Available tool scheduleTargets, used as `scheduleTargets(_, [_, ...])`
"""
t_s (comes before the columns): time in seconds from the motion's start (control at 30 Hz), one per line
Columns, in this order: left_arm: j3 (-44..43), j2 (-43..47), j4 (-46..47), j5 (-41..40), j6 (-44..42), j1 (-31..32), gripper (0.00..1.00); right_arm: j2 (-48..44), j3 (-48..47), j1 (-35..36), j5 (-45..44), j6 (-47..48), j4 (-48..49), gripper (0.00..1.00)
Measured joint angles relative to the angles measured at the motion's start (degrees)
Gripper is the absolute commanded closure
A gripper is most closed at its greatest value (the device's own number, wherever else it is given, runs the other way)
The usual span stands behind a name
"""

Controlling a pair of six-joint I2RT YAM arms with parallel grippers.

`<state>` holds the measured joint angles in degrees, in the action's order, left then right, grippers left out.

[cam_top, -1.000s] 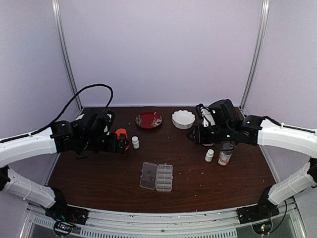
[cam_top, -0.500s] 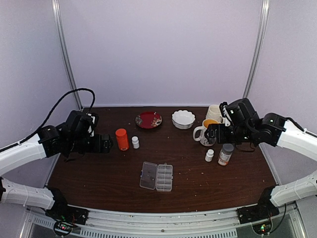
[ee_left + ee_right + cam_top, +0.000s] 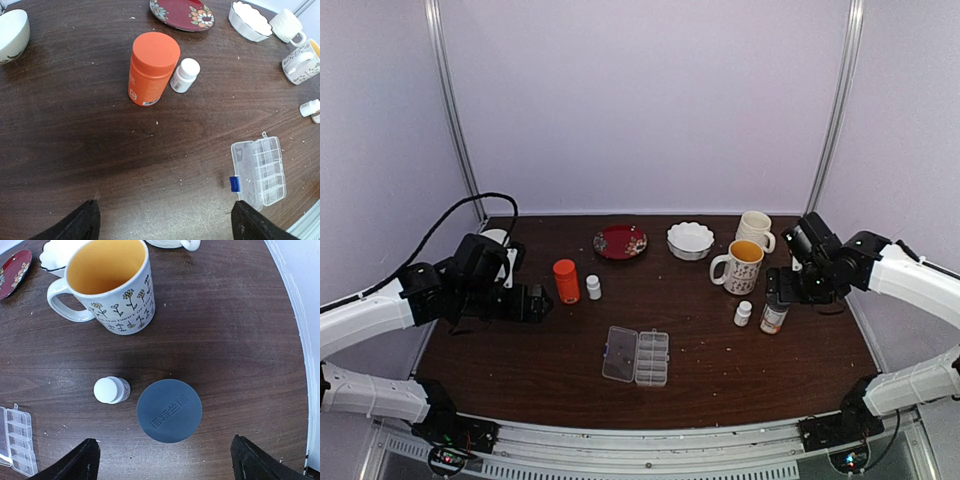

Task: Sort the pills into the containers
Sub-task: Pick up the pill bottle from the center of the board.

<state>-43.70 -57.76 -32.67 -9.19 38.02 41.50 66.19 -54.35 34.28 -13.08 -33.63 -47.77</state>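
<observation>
Top external: dark speckled wood tabletop (image 3: 520, 370), lilac walls (image 3: 640, 100) behind; left pincer (image 3: 162, 226) and right pincer (image 3: 162, 460) spread wide, empty.

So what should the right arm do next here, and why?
Probably lower the right gripper onto the grey-capped bottle and close. Its jaws stand open and empty with that bottle right below, and the pill box lies open.

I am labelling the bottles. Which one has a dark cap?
The bottle beside the small white one, near the flowered mug; its cap is dark blue-grey, the others' white or orange.
</observation>
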Motion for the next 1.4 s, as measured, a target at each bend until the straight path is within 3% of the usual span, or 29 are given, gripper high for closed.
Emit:
scheduleTargets(0.2, [0.0, 0.0, 0.3, 0.5, 0.0, 0.0, 0.06, 4.1, 0.2, -1.4, 2.6, 2.3, 0.9, 0.07])
scheduleTargets(0.4, [0.0, -0.2, 1.0, 1.0, 0.0, 0.0, 0.07, 6.6, 0.2, -4.5, 3.4, 3.9, 1.5, 0.22])
scheduleTargets(1.0, [0.0, -2.1, 2.7, 2.2, 0.0, 0.0, 0.08, 11.8, -1.7, -7.1, 5.6, 6.0, 3.8, 0.43])
scheduleTargets(1.13, [0.0, -2.2, 2.8, 2.4, 0.0, 0.0, 0.08, 12.4, -2.4, -7.1, 5.6, 6.5, 3.8, 0.53])
scheduleTargets(1.4, [0.0, -2.4, 3.1, 3.1, 0.3, 0.0, 0.08, 12.1, -3.4, -7.1, 4.7, 6.9, 2.0, 0.56])
